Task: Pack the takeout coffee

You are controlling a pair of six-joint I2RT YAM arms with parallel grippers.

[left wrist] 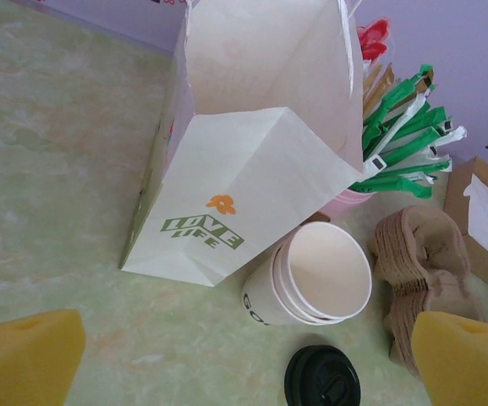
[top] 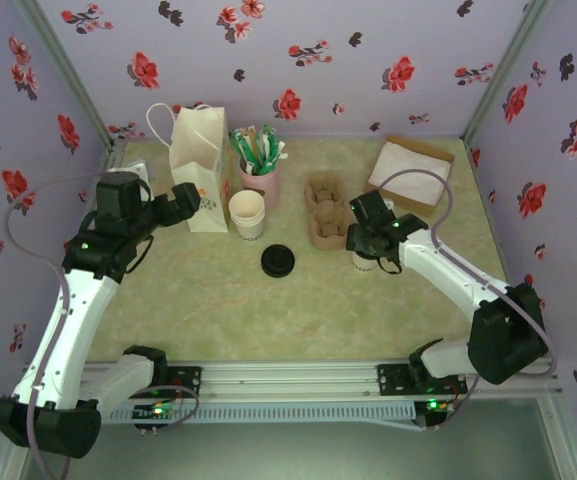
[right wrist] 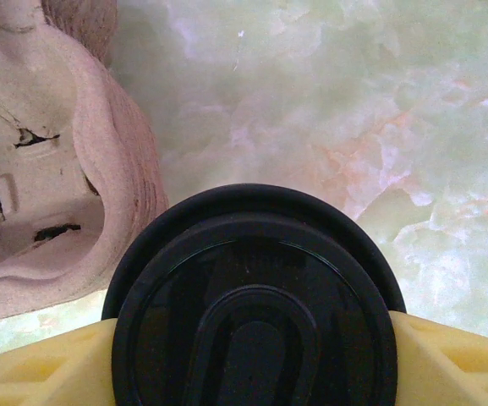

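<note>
Our right gripper [top: 372,244] straddles the takeout coffee [right wrist: 256,296], upright on the table [top: 218,310] just beside the pulp carrier [right wrist: 41,169], likely to lift it into 1 pocket. Our left gripper [top: 182,203] hovers, fingers apart, facing the paper bag [left wrist: 252,169], probably to steady it.

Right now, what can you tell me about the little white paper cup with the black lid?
The small cream-white paper cup wears a black plastic lid, round with a raised rim and an oval recess. It is upright, beside the brown pulp carrier on the green marbled table. The right gripper has its yellow fingers on both sides of it.
</note>
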